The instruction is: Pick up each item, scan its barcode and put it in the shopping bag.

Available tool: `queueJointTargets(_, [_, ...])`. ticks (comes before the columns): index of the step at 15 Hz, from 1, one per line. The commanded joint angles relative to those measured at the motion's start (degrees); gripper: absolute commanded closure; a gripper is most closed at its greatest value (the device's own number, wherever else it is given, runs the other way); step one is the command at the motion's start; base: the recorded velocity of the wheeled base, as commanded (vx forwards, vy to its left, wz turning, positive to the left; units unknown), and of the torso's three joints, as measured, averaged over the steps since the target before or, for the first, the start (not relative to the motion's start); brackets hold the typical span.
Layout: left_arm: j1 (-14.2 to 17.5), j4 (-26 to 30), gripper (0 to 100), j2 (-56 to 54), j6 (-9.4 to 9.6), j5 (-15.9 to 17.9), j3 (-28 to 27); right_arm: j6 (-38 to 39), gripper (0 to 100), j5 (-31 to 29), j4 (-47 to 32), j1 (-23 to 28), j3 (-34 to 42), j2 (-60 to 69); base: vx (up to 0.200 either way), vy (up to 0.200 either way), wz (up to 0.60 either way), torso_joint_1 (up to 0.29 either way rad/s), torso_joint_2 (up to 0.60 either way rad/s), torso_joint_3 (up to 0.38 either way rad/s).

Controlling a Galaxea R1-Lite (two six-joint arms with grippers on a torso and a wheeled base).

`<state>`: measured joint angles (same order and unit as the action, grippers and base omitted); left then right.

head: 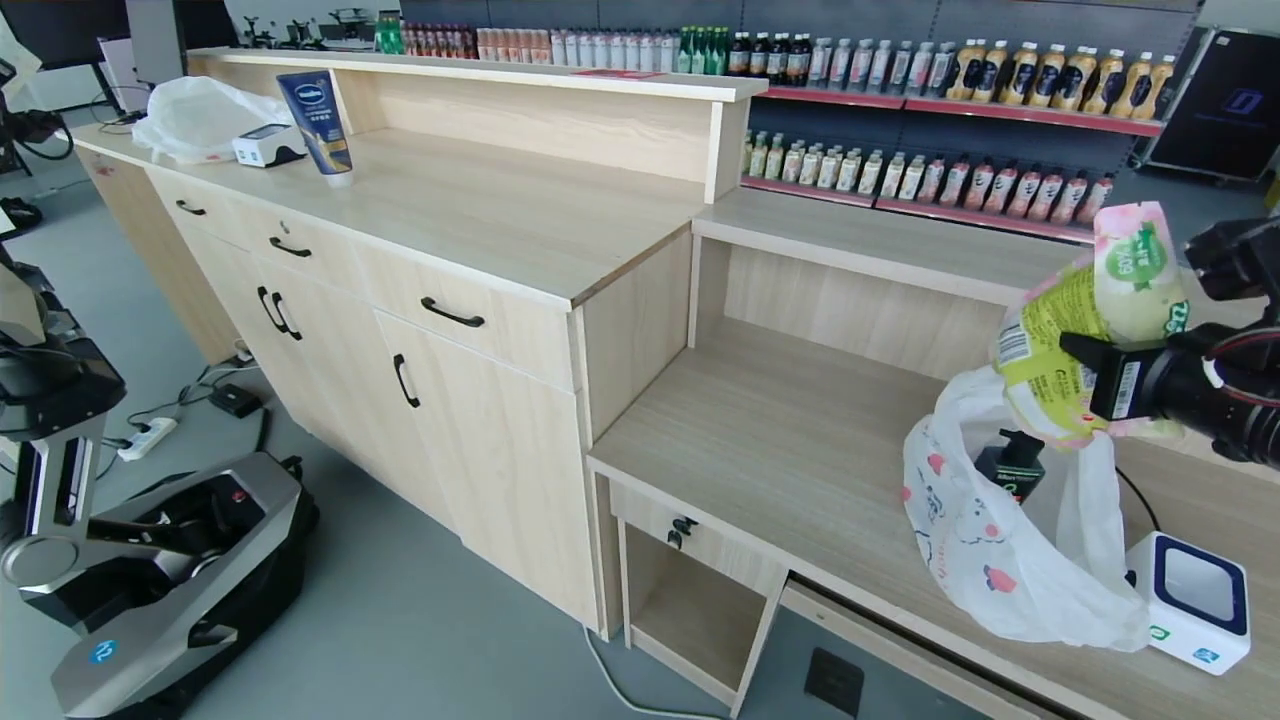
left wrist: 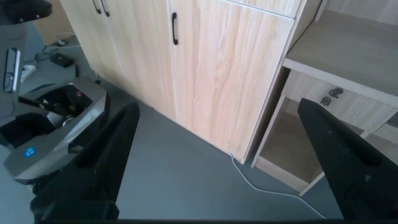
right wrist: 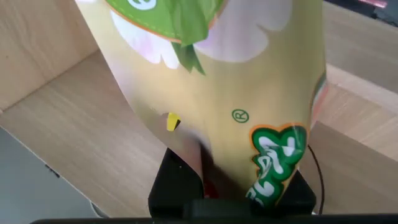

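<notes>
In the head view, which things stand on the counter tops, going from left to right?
White plastic bag, small white device, blue tube, shopping bag, white scanner. The snack packet held by the right tool overlaps the bag, so it is left out.

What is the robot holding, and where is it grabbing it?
The right gripper holds a green snack bag near its lower end; the left gripper is open, holding nothing.

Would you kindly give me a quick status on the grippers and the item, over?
Left gripper open, low by the cabinet. Right gripper shut on pouch, above the bag. Bag mouth unobstructed.
</notes>
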<state>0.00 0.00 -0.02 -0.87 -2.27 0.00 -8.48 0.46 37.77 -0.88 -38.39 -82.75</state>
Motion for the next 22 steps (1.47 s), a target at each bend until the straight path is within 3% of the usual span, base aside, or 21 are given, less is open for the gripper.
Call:
queueJointTargets(1, [0.09, 0.0, 0, 0.02, -0.01, -0.02, 0.0, 1.98, 100, -0.11, -0.94, -2.29, 2.97, -1.98, 0.0, 0.0, 0.0, 0.0, 0.0, 0.0])
queueJointTargets(3, [0.09, 0.0, 0, 0.02, -0.01, -0.02, 0.0, 4.79, 100, -0.11, -2.43, -1.76, 3.06, -3.82, 0.0, 0.0, 0.0, 0.0, 0.0, 0.0])
queueJointTargets(7, [0.09, 0.0, 0, 0.02, -0.01, -0.02, 0.0, 3.39, 100, -0.2, 1.7, 0.17, 2.09, -3.47, 0.0, 0.0, 0.0, 0.0, 0.0, 0.0])
queueJointTargets(10, [0.09, 0.0, 0, 0.02, -0.01, -0.02, 0.0, -0.22, 100, -0.29, 1.96, 3.95, 2.7, -3.3, 0.0, 0.0, 0.0, 0.0, 0.0, 0.0])
queueJointTargets(14, [0.09, 0.0, 0, 0.02, -0.01, -0.02, 0.0, 0.93, 100, -0.29, -0.15, 9.49, 3.14, -7.87, 0.0, 0.0, 0.0, 0.0, 0.0, 0.0])
queueJointTargets(22, [0.09, 0.0, 0, 0.02, -0.01, -0.02, 0.0, 0.75, 100, -0.29, 0.64, 8.61, 3.06, -16.22, 0.0, 0.0, 0.0, 0.0, 0.0, 0.0])
